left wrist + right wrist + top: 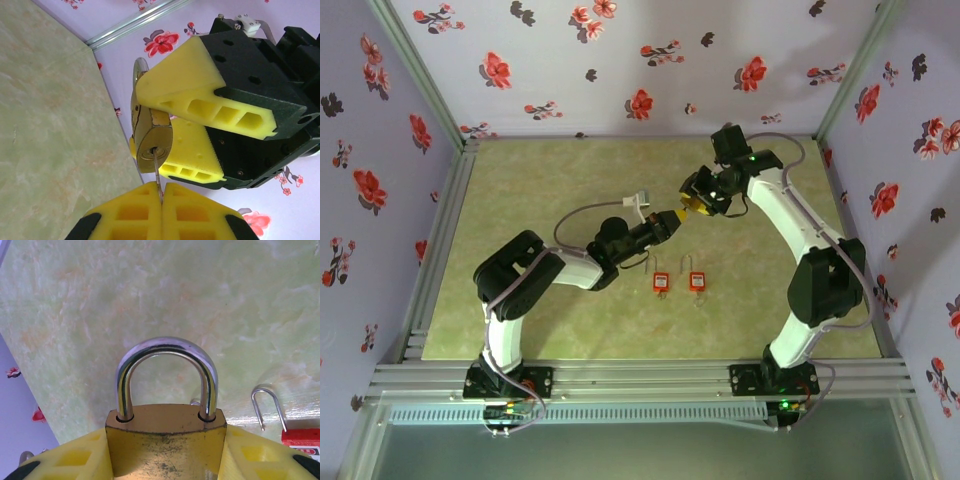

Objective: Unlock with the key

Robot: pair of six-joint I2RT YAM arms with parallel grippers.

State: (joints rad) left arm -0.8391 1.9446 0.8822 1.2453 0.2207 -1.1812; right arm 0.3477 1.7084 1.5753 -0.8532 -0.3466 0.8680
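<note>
Pinching the key (157,170) with only its tip in the padlock (150,142) clamped by the right gripper (695,205), the left gripper (161,195) likely needs a push, then a twist to free the closed shackle (167,352).

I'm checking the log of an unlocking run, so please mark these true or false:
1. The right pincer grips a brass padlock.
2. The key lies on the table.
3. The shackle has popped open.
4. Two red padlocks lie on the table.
1. True. The right pincer clamps the brass padlock in the air.
2. False. The left pincer pinches the key, whose tip is in the keyhole.
3. False. In the right wrist view both legs of the shackle sit in the lock body.
4. True. Two red padlocks lie side by side on the table, below the raised lock.
</note>
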